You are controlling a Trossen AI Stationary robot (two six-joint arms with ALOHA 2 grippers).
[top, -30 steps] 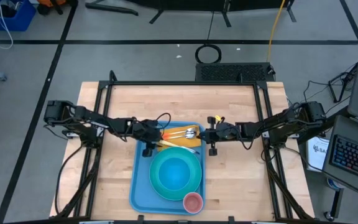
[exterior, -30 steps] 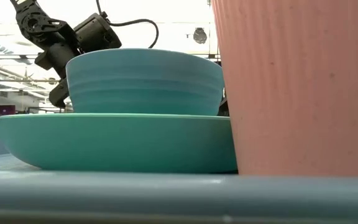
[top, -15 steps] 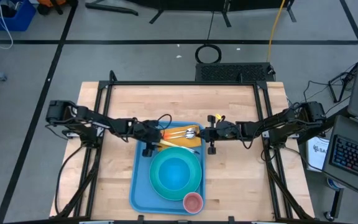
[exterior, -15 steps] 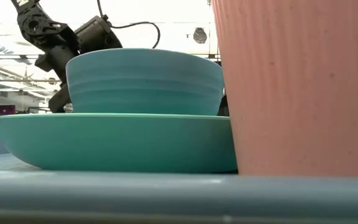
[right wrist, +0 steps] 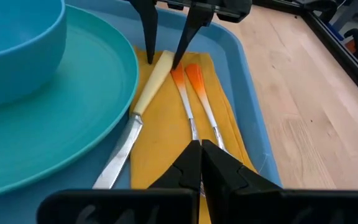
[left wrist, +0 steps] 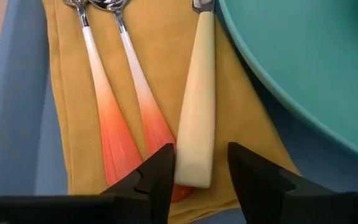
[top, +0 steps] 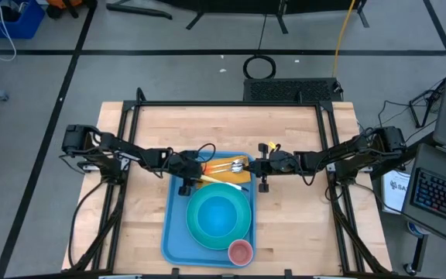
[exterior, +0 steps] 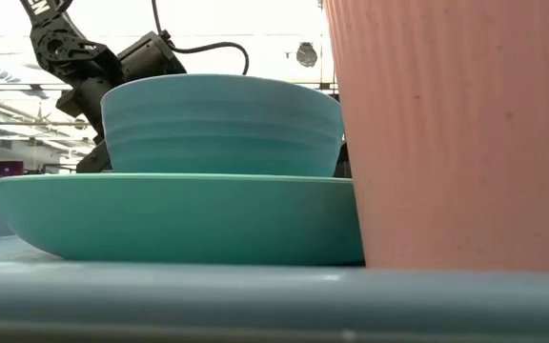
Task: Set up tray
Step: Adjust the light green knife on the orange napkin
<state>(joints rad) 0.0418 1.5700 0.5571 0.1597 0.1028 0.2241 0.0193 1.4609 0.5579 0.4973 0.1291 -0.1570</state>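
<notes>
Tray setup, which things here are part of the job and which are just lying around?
Job: tray, napkin, cream-handled utensil, two orange-handled utensils, plate, bowl, pink cup, left gripper.
Lying about: cable coil, keyboard.

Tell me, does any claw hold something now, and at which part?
Nothing is held. The left claw is open, its fingers on either side of the cream knife handle's end, closing on it. The right claw is shut and empty above the napkin.

One tray [top: 172, 232] is carrying one plate [top: 198, 229], one bowl [top: 220, 215] and one pink cup [top: 241, 252]. One napkin [left wrist: 160, 56] is bearing three utensils: two orange-handled [left wrist: 114, 134], one cream-handled [left wrist: 197, 130].
</notes>
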